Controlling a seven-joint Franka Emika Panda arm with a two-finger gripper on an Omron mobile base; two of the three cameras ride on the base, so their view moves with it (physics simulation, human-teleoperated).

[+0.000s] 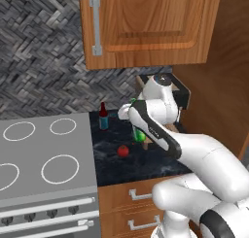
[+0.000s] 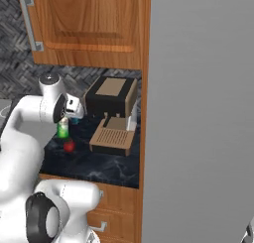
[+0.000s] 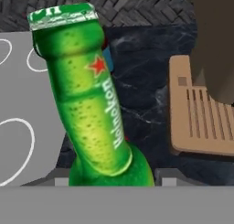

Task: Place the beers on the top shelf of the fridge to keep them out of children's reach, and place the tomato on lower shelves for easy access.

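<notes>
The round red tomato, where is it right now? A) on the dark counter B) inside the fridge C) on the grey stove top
A: the round red tomato lies on the dark marble counter, between the grey stove top and the green glass bottle.

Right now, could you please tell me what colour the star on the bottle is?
Red, on the green bottle; clearest in the hand view.
</notes>
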